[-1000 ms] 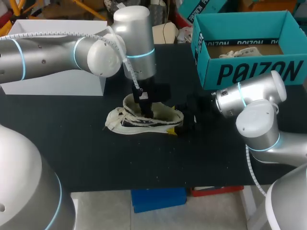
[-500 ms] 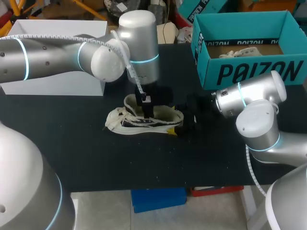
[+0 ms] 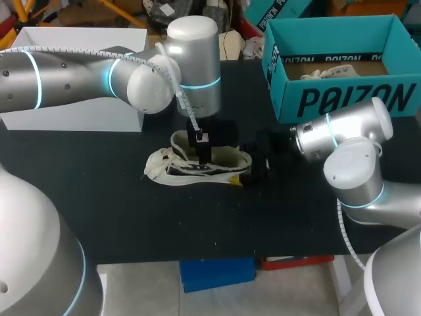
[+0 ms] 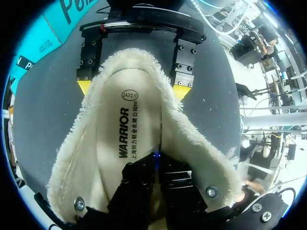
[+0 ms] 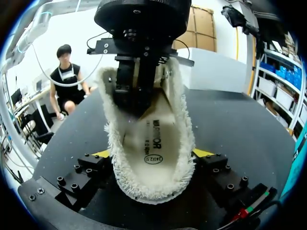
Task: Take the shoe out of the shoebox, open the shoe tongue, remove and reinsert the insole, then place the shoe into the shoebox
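A cream fleece-lined shoe [image 3: 168, 164] lies on its sole on the black table [image 3: 99, 197], toe to the left. Its printed insole [image 4: 129, 129] lies flat inside. My left gripper [image 3: 204, 155] reaches straight down into the shoe's mouth, its black fingers [image 4: 139, 184] shut, tips on the insole. My right gripper [image 3: 242, 164] comes in from the right at the heel; its yellow fingertips [image 5: 201, 152] stand wide apart and touch the fleece collar [image 5: 184, 124] from both sides. The teal shoebox [image 3: 342, 99] stands open at the back right.
A white box [image 3: 72, 112] stands at the back left of the table. Another white shoe lies inside the shoebox. Bare black tabletop stretches along the front, ahead of the shoe.
My left arm's wrist has shifted slightly to the right above the shoe, its fingers staying inside. The shoe and my right arm have not moved.
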`<state>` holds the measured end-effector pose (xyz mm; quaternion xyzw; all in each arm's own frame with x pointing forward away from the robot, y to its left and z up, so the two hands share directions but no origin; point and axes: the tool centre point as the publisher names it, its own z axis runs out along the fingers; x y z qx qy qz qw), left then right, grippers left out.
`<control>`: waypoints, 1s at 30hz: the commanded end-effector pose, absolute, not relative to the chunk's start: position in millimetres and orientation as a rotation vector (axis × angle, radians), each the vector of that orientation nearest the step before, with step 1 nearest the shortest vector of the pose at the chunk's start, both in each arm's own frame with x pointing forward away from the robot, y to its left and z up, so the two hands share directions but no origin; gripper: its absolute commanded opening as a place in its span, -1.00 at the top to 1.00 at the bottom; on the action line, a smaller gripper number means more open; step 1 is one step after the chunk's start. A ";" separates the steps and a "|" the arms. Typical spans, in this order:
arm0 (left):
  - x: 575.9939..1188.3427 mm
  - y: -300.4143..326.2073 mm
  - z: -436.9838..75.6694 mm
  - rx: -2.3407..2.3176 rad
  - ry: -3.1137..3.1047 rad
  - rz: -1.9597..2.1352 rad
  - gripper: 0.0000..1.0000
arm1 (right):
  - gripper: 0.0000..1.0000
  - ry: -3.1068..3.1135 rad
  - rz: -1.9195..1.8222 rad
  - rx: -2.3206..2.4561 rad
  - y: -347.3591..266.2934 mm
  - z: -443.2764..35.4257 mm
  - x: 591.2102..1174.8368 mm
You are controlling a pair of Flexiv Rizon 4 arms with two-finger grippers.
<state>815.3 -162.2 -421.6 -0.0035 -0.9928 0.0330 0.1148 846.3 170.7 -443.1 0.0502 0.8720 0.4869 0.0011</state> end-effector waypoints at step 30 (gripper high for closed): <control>848.5 -125.5 -474.6 0.323 -3.565 -0.269 0.47 | 1.00 2.737 1.527 0.161 170.6 -445.1 847.0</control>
